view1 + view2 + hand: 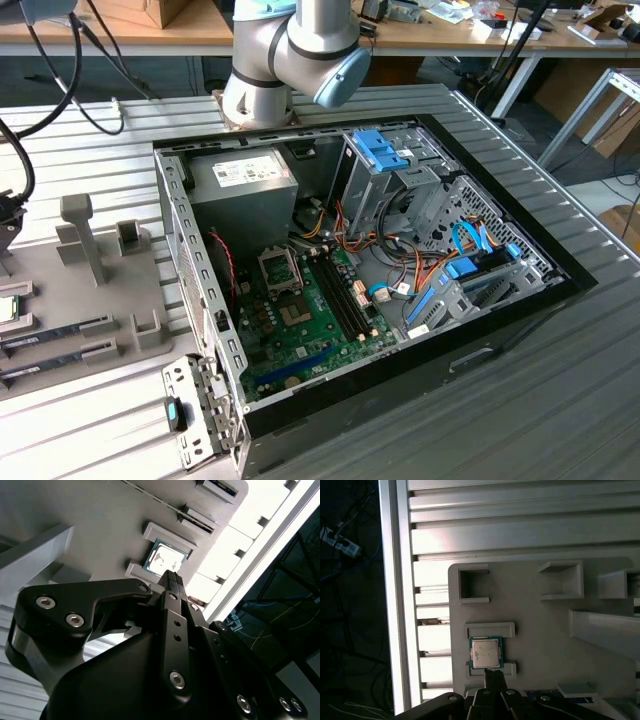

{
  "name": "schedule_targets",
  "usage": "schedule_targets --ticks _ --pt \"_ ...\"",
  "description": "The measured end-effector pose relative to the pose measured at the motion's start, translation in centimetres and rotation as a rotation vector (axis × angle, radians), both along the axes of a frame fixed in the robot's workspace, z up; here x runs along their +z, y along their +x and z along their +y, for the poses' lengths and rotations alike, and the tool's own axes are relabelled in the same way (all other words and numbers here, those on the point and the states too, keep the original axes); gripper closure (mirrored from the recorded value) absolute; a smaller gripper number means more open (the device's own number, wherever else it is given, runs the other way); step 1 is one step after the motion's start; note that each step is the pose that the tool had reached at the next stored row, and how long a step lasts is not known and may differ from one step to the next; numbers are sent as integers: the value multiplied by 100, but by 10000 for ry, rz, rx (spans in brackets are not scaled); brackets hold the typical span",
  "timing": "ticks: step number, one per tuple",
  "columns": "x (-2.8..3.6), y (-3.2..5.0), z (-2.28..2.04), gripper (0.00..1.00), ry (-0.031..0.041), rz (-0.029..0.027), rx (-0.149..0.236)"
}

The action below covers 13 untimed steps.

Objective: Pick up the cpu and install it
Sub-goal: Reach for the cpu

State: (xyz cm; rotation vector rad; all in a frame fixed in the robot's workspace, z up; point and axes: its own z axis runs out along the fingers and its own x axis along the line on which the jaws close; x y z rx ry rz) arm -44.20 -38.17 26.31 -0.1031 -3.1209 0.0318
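Observation:
The cpu (485, 653) is a small square chip with a silver top and a thin green edge. It lies flat in a slot of the grey holder tray (540, 625), between two low brackets. In the second wrist view the cpu (165, 560) sits just beyond my black gripper (171, 576), whose two thin fingers are pressed together with nothing between them. My gripper (492, 672) hovers over the chip's edge, apart from it. At the exterior view's far left, the cpu (8, 308) rests on the tray (110, 290).
An open computer case (360, 270) lies on the ribbed metal table, with the green motherboard (310, 320) and its dark socket frame (279, 268) inside. Memory sticks (55, 330) lie on the tray, beside an upright grey post (82, 235). The table edge (395, 595) runs close to the tray.

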Motion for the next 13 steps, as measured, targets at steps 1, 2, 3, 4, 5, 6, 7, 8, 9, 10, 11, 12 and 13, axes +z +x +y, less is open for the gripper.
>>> schedule_targets --ticks 1,2,3,4,5,6,7,8,9,10,11,12,13 --pt "-3 0 0 89 0 0 0" --pt "-6 0 0 89 0 -1 0" --pt "-10 0 0 89 0 -1 0" --pt "-14 0 0 89 0 -1 0" --pt "-17 0 0 89 0 0 0" --pt "-20 0 0 89 0 0 0" --pt "-25 0 0 89 0 -1 0" --pt "-28 0 0 89 0 0 0" --pt "-30 0 0 89 0 0 0" --pt "-34 0 0 89 0 0 0" --pt "-38 0 0 89 0 0 0" --pt "-41 0 0 89 0 0 0" --pt "-45 0 0 89 0 -1 0"
